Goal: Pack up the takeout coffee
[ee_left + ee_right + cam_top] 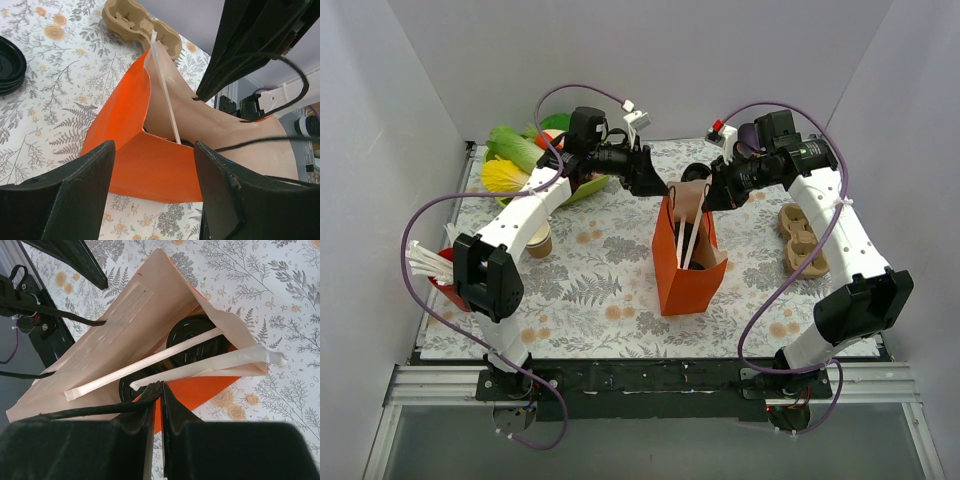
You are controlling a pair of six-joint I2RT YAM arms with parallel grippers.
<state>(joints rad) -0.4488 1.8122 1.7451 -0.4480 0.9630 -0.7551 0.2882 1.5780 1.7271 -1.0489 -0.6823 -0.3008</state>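
Floral tablecloth (590,290) carries the orange paper bag (682,275); 2 black lids (192,342) of the takeout coffee show inside, cups hidden. Left gripper (152,192) is spread. Right gripper (157,405) is pressed together on the bag's rim.

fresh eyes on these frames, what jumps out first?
The orange paper bag standing open mid-table, with both grippers at its mouth. The right gripper is pinched on the bag's rim; the left gripper hangs open on the opposite side. Inside, two black-lidded cups sit at the bottom with two wrapped straws lying across the opening.
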